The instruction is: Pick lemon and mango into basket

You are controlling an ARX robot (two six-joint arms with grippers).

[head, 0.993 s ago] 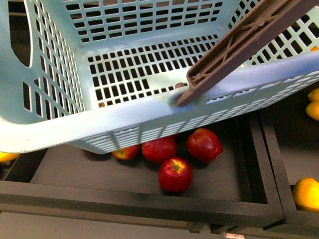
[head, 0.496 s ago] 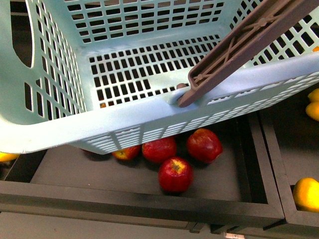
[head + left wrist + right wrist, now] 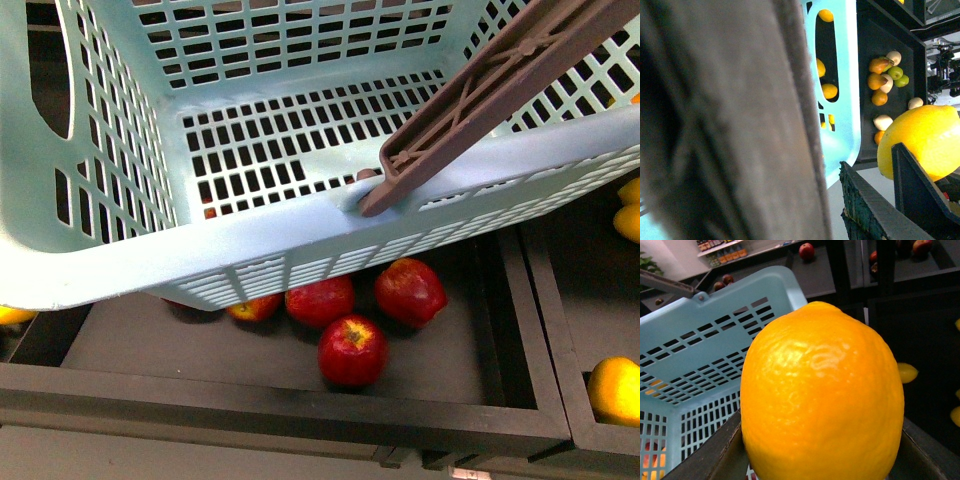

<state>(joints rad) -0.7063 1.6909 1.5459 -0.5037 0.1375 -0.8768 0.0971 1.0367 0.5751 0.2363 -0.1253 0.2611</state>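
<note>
Basket [image 3: 250, 240]: shifted a little in the front view over the last second, its near rim dipping slightly. No fruit seemed to lie on its slotted floor.
Handle [image 3: 480, 90]: brown and raised, slanting up across the basket's right side. It showed as a blur close to the lens in the left wrist view.
Apples [image 3: 352, 350]: red and unmoved, partly under the basket's near rim.
Lemon [image 3: 822, 390]: clamped in the right gripper [image 3: 822, 460], whose jaws pressed its two sides. It was held just outside the basket's rim, not yet over the opening.
Left gripper [image 3: 890, 200]: dark fingers sat beside the basket's end wall, with the lemon beyond them. Whether they were spread or closed could not be told.
Mango: not in the basket. Yellow fruits [image 3: 615, 390] lay to the right of the basket, but which one was the mango could not be told.
Meaning: the small drift probably brought the basket's opening closer under the lemon. Neither fruit was in the basket yet, and the lemon's drop looked like the nearest step.
</note>
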